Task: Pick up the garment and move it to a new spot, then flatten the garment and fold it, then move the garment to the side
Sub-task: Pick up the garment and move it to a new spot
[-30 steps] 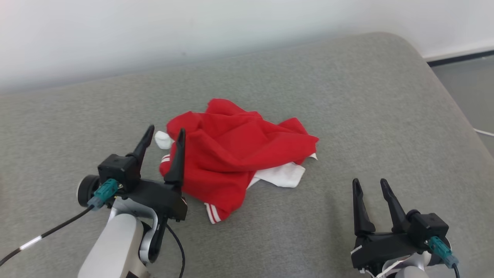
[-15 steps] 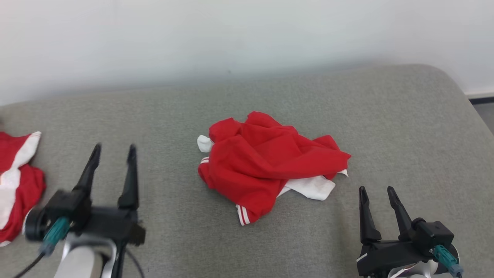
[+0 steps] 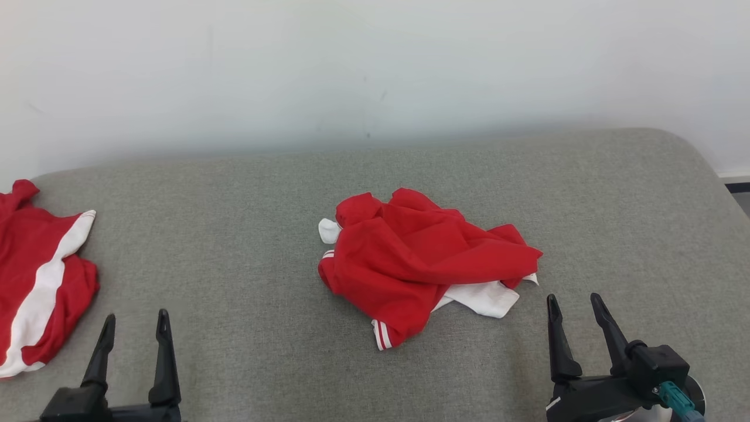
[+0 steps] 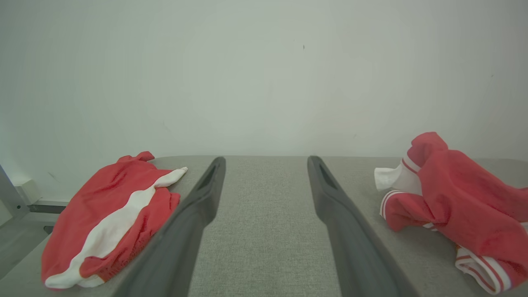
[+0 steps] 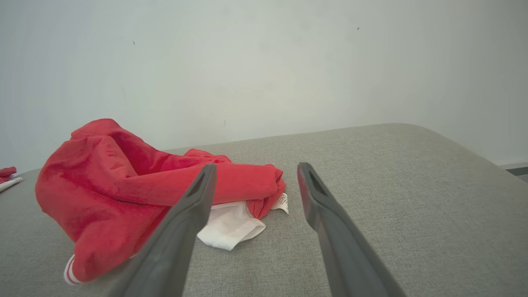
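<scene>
A crumpled red garment (image 3: 422, 264) with white parts and striped cuffs lies in a heap at the middle of the grey cushioned surface (image 3: 246, 234). My left gripper (image 3: 136, 315) stands open at the lower left, well apart from the heap, with nothing between its fingers. In the left wrist view the left gripper (image 4: 267, 159) points at bare fabric, with the garment (image 4: 453, 206) off to the right. My right gripper (image 3: 573, 297) is open just in front of the heap's right end. In the right wrist view the right gripper (image 5: 257, 165) points past the edge of the garment (image 5: 123, 185).
A second red garment with a white stripe (image 3: 41, 281) lies at the far left edge, also seen in the left wrist view (image 4: 111, 214). A white wall (image 3: 375, 70) rises behind the surface. The surface rounds off at its right corner (image 3: 703, 158).
The head camera has swung, bringing the left garment into view. My left gripper has drawn back from the crumpled garment's left edge to the lower left, still open. The right gripper has shifted a little, still open.
</scene>
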